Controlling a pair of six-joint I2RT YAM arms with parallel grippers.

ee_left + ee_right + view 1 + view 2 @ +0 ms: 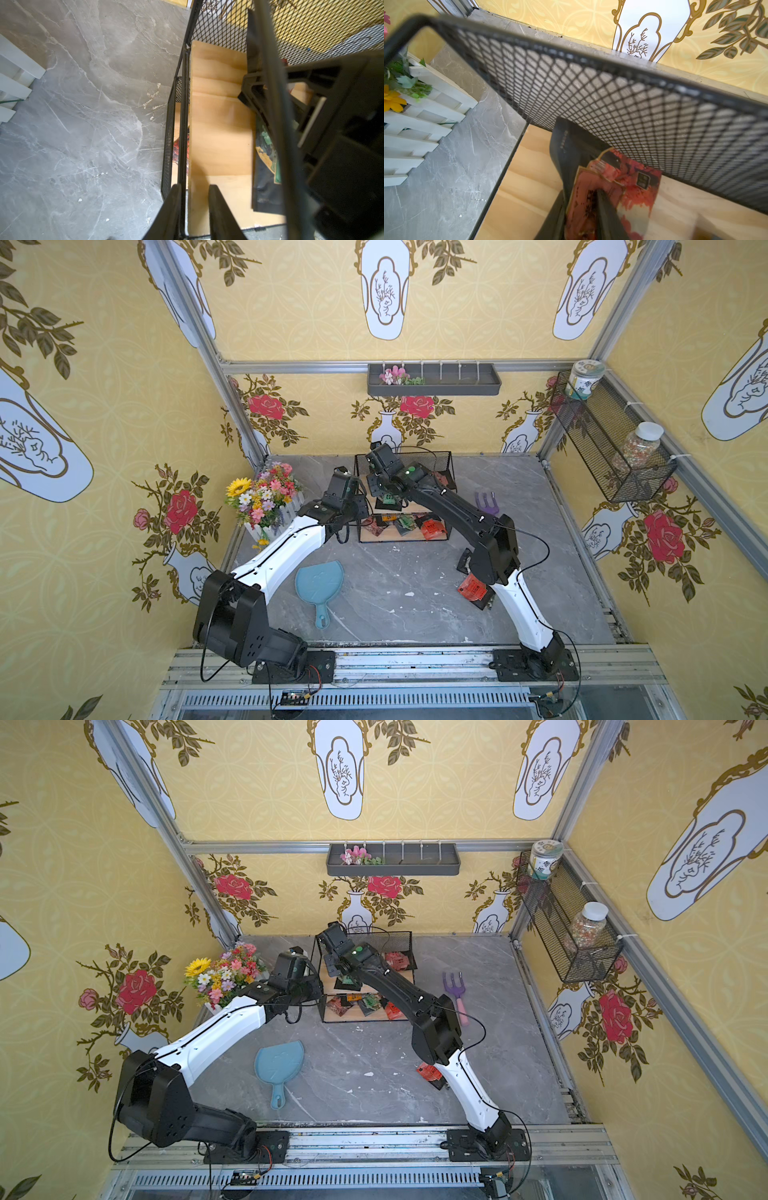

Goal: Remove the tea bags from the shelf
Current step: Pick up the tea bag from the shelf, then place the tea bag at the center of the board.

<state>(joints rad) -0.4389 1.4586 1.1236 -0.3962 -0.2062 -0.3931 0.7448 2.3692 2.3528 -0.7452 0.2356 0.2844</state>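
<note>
The shelf (402, 455) is a two-tier black wire rack with wooden boards, standing at the back of the table. Several tea bags (432, 529) lie on its lower board, and a red one (441, 479) lies on the upper board. In the right wrist view my right gripper (581, 214) is shut on a red tea bag (629, 187) just in front of the mesh back, with a black sachet (566, 145) behind it. My left gripper (195, 207) is closed across the shelf's side wire (184, 124) and board edge. A black-green tea bag (266, 166) lies on that board. One red tea bag (471, 587) lies on the table under the right arm.
A flower bunch in a white fence planter (266, 497) stands left of the shelf. A blue dustpan (320, 580) lies at front left, and a purple garden fork (486, 502) lies right of the shelf. A grey wall tray (434, 381) and a mesh wall basket (611, 448) with jars hang above.
</note>
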